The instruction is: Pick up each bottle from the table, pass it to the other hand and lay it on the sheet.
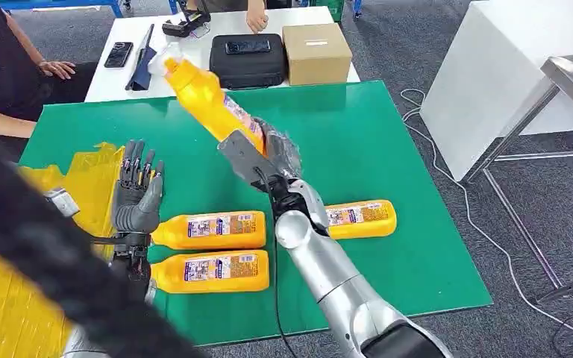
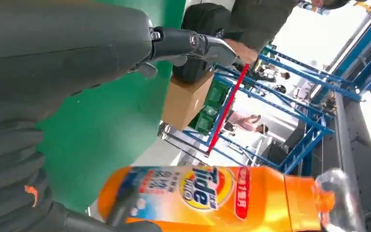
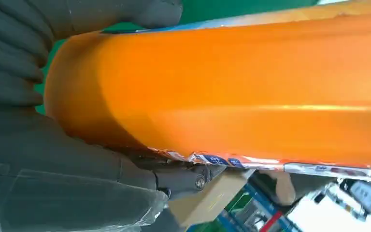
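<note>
Bottle raised off green worktop, tilted, base gripped in right hand, cap end pointing away and toward left hand. Left hand holds nothing, fingers apart, hovering beside yellow sheet. Three more bottles lie flat below: two just right of left hand, one just right of right forearm.

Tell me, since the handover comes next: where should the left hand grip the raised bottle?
Probably mid-body, above the right hand, which grips the base end of the raised bottle. The bottle tilts up with its cap toward the left, so the open left hand could rise from its own side and wrap the labelled middle.
</note>
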`<control>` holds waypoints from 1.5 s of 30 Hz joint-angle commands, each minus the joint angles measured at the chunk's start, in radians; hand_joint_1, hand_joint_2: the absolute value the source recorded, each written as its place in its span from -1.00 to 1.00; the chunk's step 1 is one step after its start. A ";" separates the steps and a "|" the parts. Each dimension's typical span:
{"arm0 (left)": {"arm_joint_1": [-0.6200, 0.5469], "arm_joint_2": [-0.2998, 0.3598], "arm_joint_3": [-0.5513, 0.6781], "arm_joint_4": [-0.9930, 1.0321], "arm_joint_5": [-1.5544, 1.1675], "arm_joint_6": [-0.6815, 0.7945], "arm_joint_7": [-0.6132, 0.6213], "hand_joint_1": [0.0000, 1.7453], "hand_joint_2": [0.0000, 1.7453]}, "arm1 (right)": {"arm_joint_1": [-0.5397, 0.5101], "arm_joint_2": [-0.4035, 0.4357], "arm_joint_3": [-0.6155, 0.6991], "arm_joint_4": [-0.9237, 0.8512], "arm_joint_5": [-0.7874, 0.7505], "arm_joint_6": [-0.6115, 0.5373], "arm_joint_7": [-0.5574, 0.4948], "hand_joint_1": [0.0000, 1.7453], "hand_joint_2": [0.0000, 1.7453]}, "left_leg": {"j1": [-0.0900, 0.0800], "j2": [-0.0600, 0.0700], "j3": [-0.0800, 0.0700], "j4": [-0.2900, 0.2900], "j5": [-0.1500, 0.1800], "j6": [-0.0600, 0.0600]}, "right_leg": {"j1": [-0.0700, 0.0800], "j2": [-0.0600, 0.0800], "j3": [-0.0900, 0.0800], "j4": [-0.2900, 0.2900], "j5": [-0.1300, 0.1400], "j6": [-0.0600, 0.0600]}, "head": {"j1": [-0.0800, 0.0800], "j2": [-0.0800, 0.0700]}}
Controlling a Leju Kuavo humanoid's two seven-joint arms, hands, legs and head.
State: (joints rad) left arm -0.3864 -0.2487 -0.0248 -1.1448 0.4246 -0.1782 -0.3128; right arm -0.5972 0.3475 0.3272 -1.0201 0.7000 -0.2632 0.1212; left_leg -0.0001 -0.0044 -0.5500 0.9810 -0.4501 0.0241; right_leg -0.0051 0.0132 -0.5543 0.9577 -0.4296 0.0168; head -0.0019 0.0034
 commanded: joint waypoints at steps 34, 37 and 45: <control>0.058 0.014 0.076 -0.083 0.002 -0.027 0.084 -1.00 1.00 | -0.027 0.002 0.530 0.102 0.216 0.289 0.219 1.00 1.00 | 0.001 -0.001 0.002 -0.001 -0.001 -0.002 | 0.001 -0.002 0.003 -0.001 -0.001 0.000 | 0.000 0.000; 0.052 0.013 0.079 -0.076 0.019 -0.039 0.082 0.98 1.00 | -0.027 0.002 0.545 0.118 0.203 0.301 0.210 1.00 1.00 | 0.001 -0.001 0.003 -0.001 -0.001 -0.002 | 0.001 -0.003 0.004 -0.002 -0.001 0.000 | 0.000 0.000; 0.040 0.015 0.074 -0.059 0.023 -0.041 0.084 1.00 1.00 | -0.023 0.002 0.551 0.132 0.196 0.303 0.207 1.00 1.00 | 0.001 -0.002 0.002 -0.001 0.000 -0.001 | 0.001 -0.003 0.003 -0.002 -0.001 0.000 | 0.000 0.000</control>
State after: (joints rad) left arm -0.2701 -0.2476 0.0584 -1.2657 0.4486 -0.2178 -0.2362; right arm -0.6103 0.3742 0.7771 -0.9693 0.8946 0.0095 0.3437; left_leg -0.0001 -0.0046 -0.5506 0.9808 -0.4500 0.0241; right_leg -0.0053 0.0131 -0.5548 0.9577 -0.4297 0.0168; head -0.0015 0.0031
